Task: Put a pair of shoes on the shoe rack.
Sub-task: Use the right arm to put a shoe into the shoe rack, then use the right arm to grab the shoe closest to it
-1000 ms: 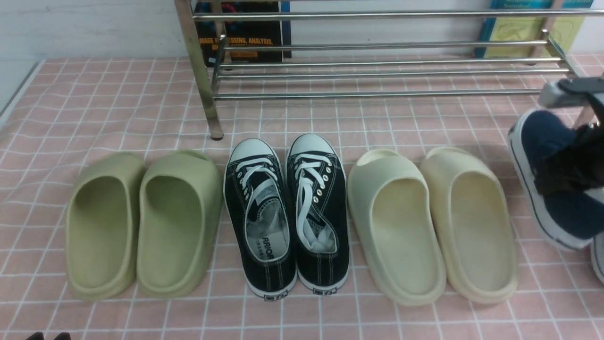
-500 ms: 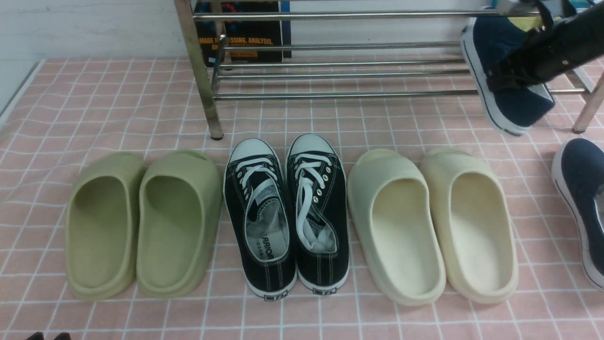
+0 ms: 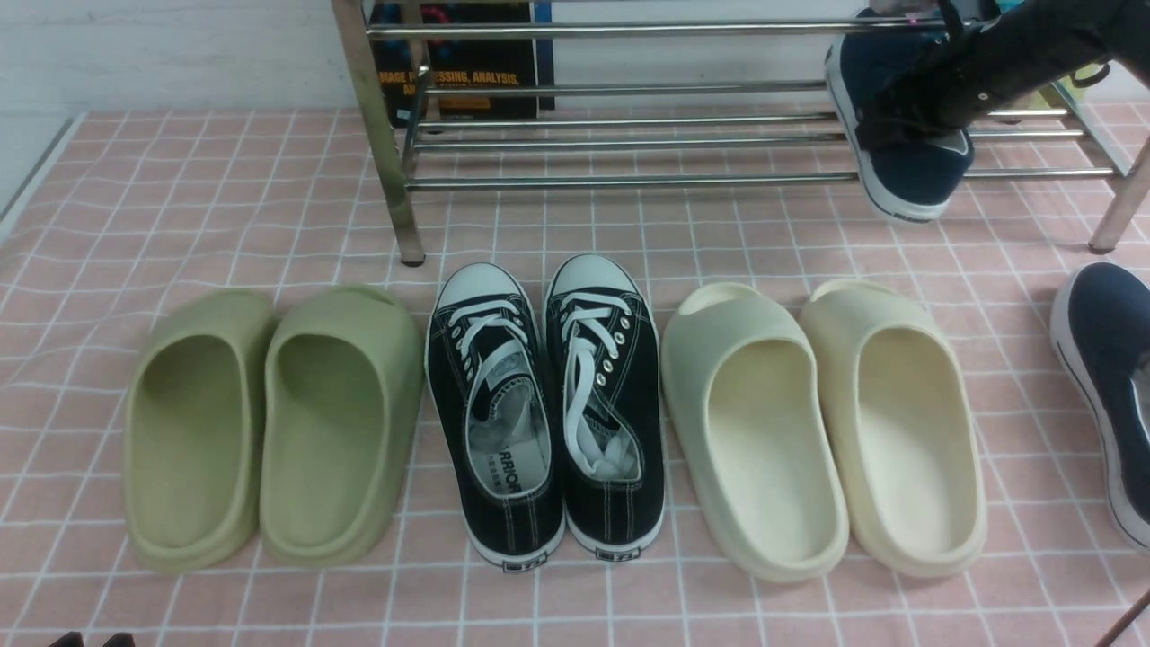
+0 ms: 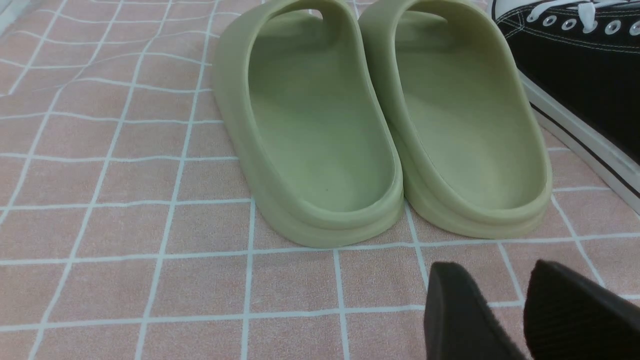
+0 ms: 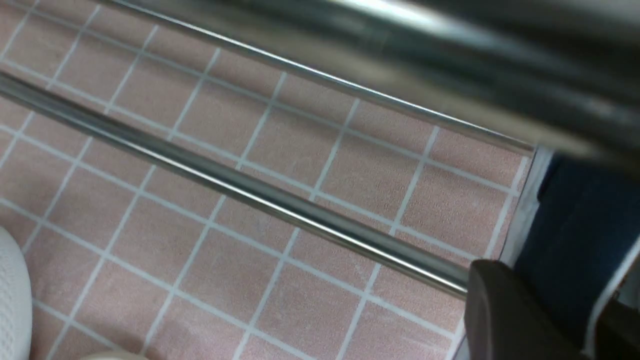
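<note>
Worktop (image 3: 180, 198): one, under a pink checked cloth; near and right edges run out of frame.
Shoe rack (image 3: 629, 180): one, chrome, at the far side; top cut off; five horizontal bars counted; right end partly hidden by the arm and a shoe.
Green slides (image 3: 328, 431): two, touching side by side at the left end of the row, fully in view.
Cream slides (image 3: 764, 440): two, touching, right of the middle, fully in view.
Black lace-up sneakers (image 3: 620, 503): two, mid row, toes towards the rack.
Held navy shoe (image 3: 907, 171): one, at the rack's right end over the lower bars, heel sticking out past the front bar; middle hidden by the pincer; cannot tell if the sole rests on the bars.
Second navy shoe (image 3: 1101, 359): one, on the worktop at the far right, cut off by the frame edge.
Books (image 3: 458, 63): two, behind the rack, tops cut off; one dark at the left, one yellow-green and blue at the right, mostly hidden by the arm.
Right pincer (image 3: 903, 121): clamped on the held navy shoe's side wall; wrist view blurred.
Left pincer (image 4: 497, 272): low near the green slides, fingers slightly parted, gripping nothing.
</note>
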You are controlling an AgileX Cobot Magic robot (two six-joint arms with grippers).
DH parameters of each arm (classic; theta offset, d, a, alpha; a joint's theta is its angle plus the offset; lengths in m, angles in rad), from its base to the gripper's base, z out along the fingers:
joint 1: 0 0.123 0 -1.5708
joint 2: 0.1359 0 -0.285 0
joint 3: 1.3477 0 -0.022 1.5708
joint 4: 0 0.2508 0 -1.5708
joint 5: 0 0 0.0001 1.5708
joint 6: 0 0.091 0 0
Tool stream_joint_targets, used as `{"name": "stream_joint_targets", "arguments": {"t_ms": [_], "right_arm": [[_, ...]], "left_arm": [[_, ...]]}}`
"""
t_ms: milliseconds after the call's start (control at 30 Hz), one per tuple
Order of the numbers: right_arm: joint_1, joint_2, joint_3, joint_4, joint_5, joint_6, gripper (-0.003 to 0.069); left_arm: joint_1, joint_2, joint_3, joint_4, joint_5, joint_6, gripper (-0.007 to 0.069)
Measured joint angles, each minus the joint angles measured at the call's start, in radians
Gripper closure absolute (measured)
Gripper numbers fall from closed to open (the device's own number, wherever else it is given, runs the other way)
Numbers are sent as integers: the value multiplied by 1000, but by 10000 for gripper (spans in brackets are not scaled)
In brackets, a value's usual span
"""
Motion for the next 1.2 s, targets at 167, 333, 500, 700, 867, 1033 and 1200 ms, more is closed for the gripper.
{"name": "stream_joint_targets", "arguments": {"t_ms": [167, 333, 500, 700, 867, 1033, 1200], "right_arm": [[0, -1, -3, 23, 1, 1, 398], [0, -35, 1, 17, 44, 1, 265], [1, -236, 103, -110, 105, 43, 209], [-7, -470, 287, -408, 219, 330, 207], [-28, -498, 476, -592, 298, 572, 207], [-29, -497, 739, -591, 294, 608, 207], [-29, -505, 971, -576, 228, 631, 207]], "left_arm": [[0, 0, 0, 0, 0, 0, 385], [0, 0, 0, 0, 0, 0, 385], [0, 0, 0, 0, 0, 0, 385], [0, 0, 0, 0, 0, 0, 385], [0, 0, 0, 0, 0, 0, 385], [0, 0, 0, 0, 0, 0, 385], [0, 0, 0, 0, 0, 0, 385]]}}
